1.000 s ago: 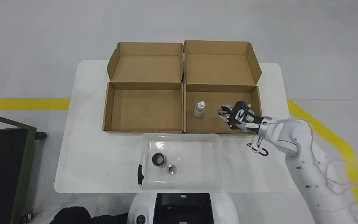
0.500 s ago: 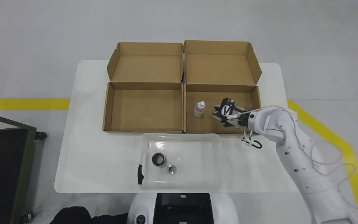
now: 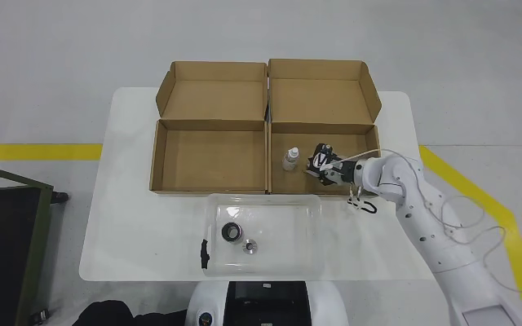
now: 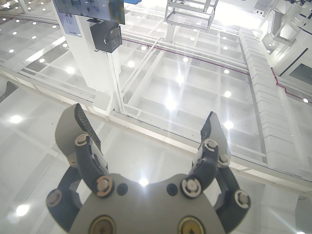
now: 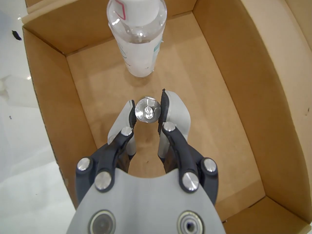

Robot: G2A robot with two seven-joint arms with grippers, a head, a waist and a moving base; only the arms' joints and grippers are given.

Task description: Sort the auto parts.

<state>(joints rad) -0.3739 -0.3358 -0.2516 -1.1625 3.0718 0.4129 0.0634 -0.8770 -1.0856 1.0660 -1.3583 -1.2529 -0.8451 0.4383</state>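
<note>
Your table (image 3: 122, 204) carries two open cardboard boxes side by side, with a clear tray (image 3: 285, 200) in front of them. The left box (image 3: 209, 159) has nothing in it. The right box (image 3: 351, 140) is where the work is.

In the past second the right arm has come down over the right box, moving slightly toward the bottle (image 3: 290, 158) standing upright at the inner end. The right gripper (image 3: 320, 163) is now over that box, near the bottle but apart from it. It is pinching a small round metal part (image 5: 147, 113) between its fingers. You cannot tell whether the part touches the box floor.

That suggests the carry is nearly done and only the release is left. Mind the bottle when the fingers open.

The left gripper (image 4: 145, 112) points at the ceiling, spread wide and holding nothing.

A black ring (image 3: 232, 232) and a small metal piece (image 3: 250, 246) lie in the tray, not yet sorted.
</note>
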